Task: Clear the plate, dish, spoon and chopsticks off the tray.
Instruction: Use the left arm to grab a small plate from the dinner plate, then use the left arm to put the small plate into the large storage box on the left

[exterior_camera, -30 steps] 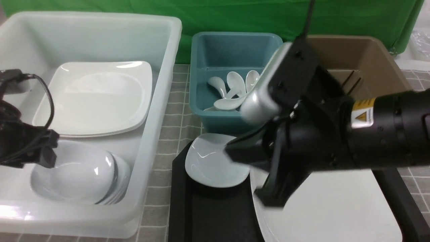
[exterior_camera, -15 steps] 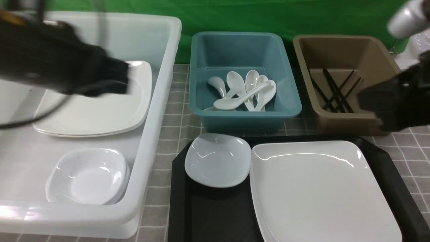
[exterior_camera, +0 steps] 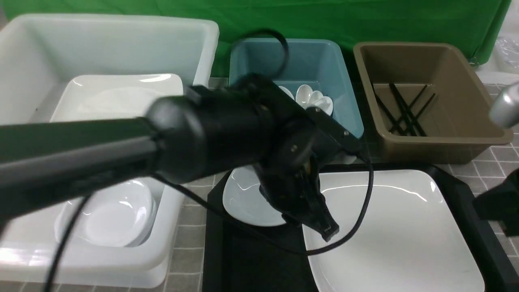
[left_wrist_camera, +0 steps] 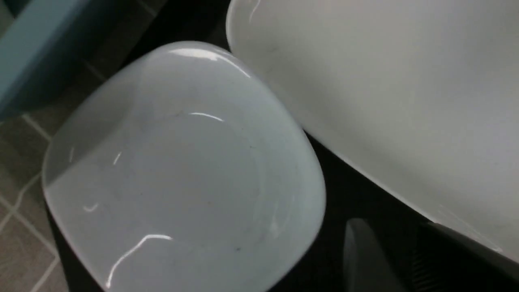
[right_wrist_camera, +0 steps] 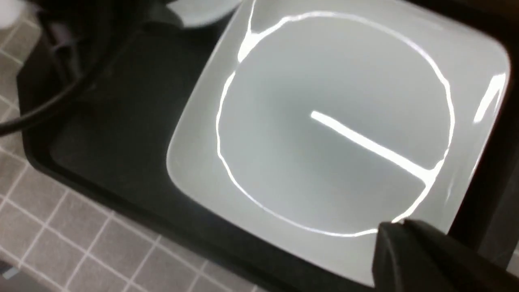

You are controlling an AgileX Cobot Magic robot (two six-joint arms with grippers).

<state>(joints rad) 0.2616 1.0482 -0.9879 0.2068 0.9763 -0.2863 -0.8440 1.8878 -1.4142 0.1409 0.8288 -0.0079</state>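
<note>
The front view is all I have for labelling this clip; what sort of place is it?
Probably a robot test bench: green cloth behind, crockery sorted into tubs, and a robot arm reaching over a tray.

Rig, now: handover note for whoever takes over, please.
Left claw: over the tray, nothing held, opening unclear.
Right claw: shut, empty, by the tray's right side.
On tray: dish and, right beside it, plate.
Done: spoons in blue tub, chopsticks in brown tub.
Left: dish and plate off the tray.
</note>
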